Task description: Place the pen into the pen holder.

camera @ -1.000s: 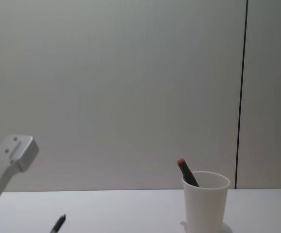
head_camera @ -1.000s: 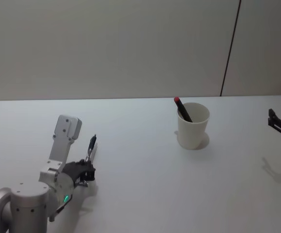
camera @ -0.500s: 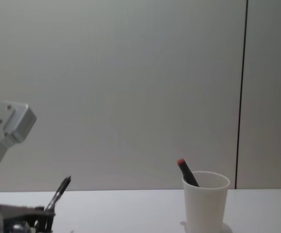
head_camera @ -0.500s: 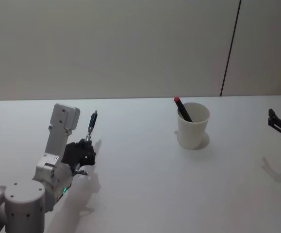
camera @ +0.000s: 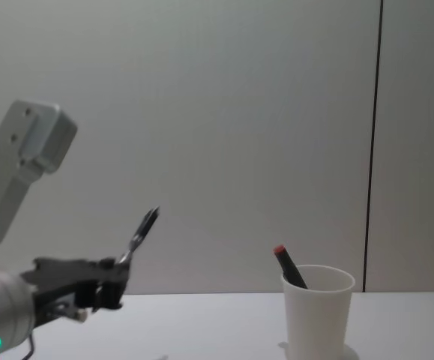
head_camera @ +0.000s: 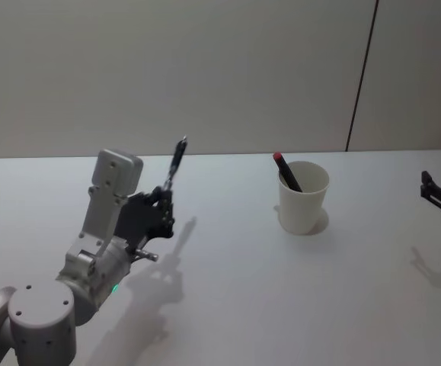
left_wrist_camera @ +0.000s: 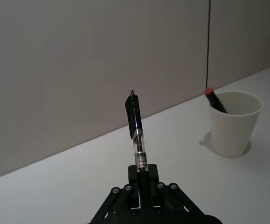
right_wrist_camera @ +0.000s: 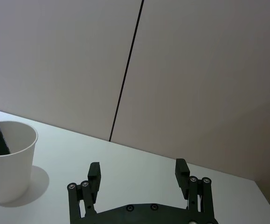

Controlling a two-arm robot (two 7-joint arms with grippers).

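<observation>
Head view: left end effector pinching pen; right end effector spread at edge

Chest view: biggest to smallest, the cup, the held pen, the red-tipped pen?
Cup
Pen held by the left gripper
Red-tipped pen, mostly hidden in the cup
The pens look close; the held one is nearer.

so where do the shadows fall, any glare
Head view: the left gripper, shut on the clear pen with a black cap, casts a soft shadow on the white table nearer the robot; the plain white paper cup shades its base on the robot's right. Right wrist view: open right gripper, even light, no glare.
</observation>
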